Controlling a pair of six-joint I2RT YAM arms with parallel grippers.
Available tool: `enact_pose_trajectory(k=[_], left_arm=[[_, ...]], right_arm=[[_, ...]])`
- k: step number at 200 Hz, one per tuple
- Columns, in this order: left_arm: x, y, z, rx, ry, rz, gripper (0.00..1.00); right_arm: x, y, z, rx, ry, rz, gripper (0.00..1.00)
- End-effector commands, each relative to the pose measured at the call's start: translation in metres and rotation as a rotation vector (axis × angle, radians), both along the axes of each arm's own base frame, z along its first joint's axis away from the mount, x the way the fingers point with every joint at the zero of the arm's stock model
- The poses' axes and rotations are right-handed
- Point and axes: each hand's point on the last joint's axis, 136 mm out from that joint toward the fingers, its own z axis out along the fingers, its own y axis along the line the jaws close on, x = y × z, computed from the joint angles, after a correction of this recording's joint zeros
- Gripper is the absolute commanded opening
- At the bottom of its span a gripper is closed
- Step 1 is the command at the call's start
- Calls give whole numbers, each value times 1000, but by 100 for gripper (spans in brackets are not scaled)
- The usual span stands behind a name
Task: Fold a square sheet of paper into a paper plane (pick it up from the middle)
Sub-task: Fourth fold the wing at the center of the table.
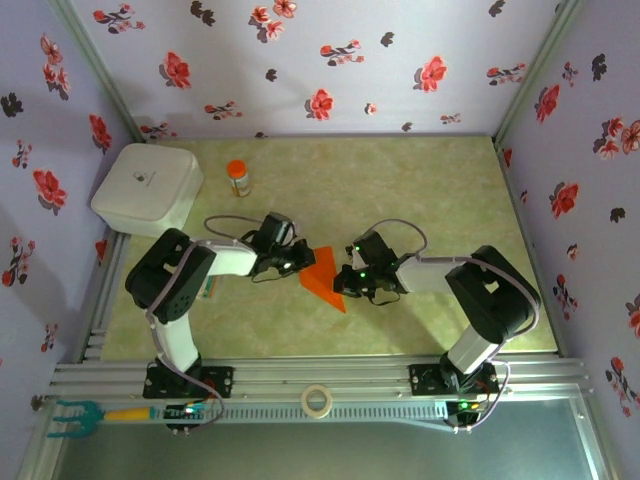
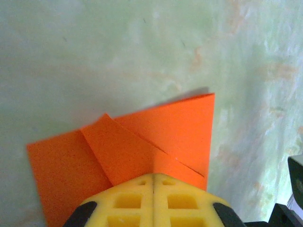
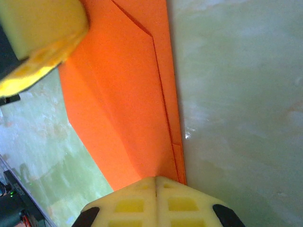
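The orange paper (image 1: 323, 278) is a creased triangular wedge lying mid-table between both arms, its point toward the near edge. My left gripper (image 1: 297, 258) is at its left side. In the left wrist view the yellow jaws (image 2: 154, 176) are closed together, and a raised crease of the folded paper (image 2: 156, 132) runs into their seam. My right gripper (image 1: 350, 280) is at the paper's right edge. Its jaws (image 3: 155, 178) are also closed, with the layered paper (image 3: 123, 94) running into them. The left gripper's yellow finger (image 3: 42, 38) shows at the top left of the right wrist view.
A white lidded box (image 1: 147, 188) stands at the back left, and a small orange-capped bottle (image 1: 238, 177) is beside it. A tape roll (image 1: 317, 401) and a teal tool (image 1: 70, 415) rest on the near rail. Floral walls enclose the table on three sides.
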Motion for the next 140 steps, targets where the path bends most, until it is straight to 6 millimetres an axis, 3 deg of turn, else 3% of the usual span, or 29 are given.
enact_pose_trajectory(k=[1, 95, 140], left_arm=[[9, 28, -23, 115, 42, 34, 2], [35, 44, -14, 230, 73, 48, 2], [39, 43, 9, 217, 15, 44, 3]], right_arm=[[-36, -38, -47, -192, 136, 5, 0], [-37, -38, -45, -190, 135, 16, 0], [-35, -36, -43, -186, 129, 21, 0]])
